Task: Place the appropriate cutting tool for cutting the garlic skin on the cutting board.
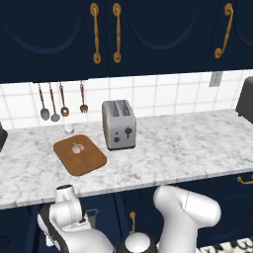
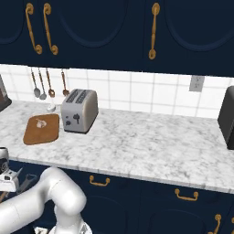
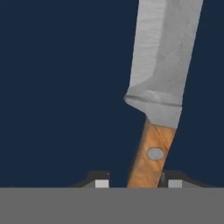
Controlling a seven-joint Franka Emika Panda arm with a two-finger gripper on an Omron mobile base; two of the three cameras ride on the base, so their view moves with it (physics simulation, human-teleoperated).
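The knife [image 3: 159, 65], with a grey steel blade and a brown wooden handle, lies flat between my finger tips in an open dark blue drawer. My gripper [image 3: 138, 183] is open around the handle. The gripper [image 1: 88, 220] hangs below the counter's front edge at the left, also low at the left in the right base view [image 2: 16, 176]. The brown cutting board [image 1: 86, 160] lies flat on the marble counter left of the toaster [image 1: 118, 124]. The small whitish garlic [image 1: 76, 148] rests on the board's far half. The board [image 2: 43, 132] and garlic [image 2: 41, 122] sit well above and beyond my hand.
Spoons and a fork [image 1: 62, 101] hang on the tiled wall behind the board. A small white shaker [image 1: 68, 129] stands by the board's far corner. A dark appliance [image 2: 227, 116] sits at the counter's right end. The gripper is in front of the counter edge [image 1: 123, 190].
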